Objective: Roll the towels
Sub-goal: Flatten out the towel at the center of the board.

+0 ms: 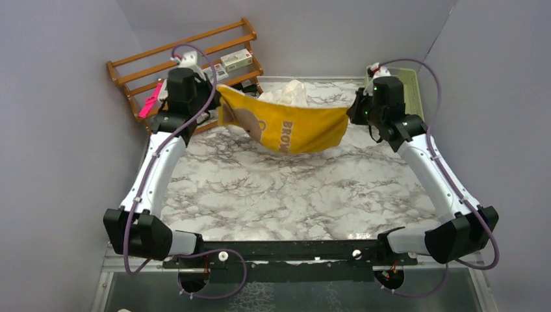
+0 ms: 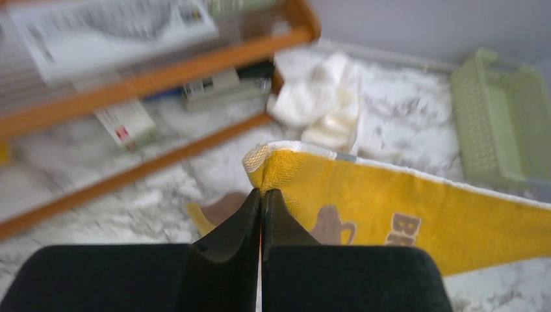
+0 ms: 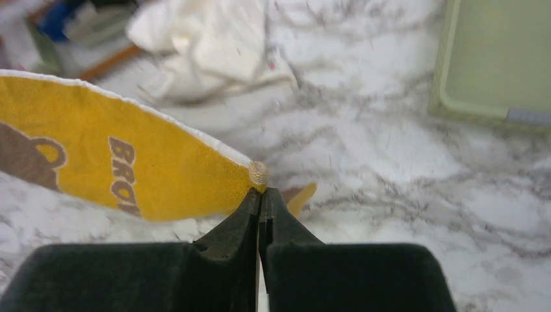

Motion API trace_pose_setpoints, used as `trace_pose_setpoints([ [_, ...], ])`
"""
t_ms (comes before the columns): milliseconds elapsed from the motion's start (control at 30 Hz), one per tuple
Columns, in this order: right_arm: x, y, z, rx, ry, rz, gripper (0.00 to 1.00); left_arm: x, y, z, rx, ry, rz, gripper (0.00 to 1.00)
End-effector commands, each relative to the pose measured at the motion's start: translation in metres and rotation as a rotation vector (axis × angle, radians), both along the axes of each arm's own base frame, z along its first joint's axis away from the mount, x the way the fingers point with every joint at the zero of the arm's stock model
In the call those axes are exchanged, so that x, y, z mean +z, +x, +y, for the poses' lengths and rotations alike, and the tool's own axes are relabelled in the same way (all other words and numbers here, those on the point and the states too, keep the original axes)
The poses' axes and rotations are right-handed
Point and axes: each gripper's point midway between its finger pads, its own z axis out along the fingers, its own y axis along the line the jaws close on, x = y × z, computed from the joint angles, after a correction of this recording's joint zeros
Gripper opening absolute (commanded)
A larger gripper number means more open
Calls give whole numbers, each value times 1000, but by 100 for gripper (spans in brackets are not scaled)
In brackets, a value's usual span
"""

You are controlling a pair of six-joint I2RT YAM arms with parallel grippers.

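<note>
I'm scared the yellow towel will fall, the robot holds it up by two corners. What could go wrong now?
The left fingers and right fingers each pinch just the tip of a corner of the yellow towel, so one corner might slip out and the towel would flop down. The towel hangs close to the cream towel, so setting it down could catch that one. The left arm is near the wooden rack and might bump it.

Wooden rack [image 2: 149, 73] blurred, green basket [image 3: 439, 71] cut off at frame edge, cream towel [image 1: 292, 91] partly behind yellow towel [image 1: 292, 127].
</note>
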Motion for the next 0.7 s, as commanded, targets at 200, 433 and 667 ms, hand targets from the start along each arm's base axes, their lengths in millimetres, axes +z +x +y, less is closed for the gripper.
trace_pose_setpoints([
  [200,216,-43,-27,-56,129,-608,1,250,-81,72,233,-6,-599,0],
  [433,218,-105,-31,21,175,-662,1,234,-155,79,254,-37,-565,0],
  [667,165,-127,-24,73,205,-519,1,147,-172,74,236,-46,-373,0],
])
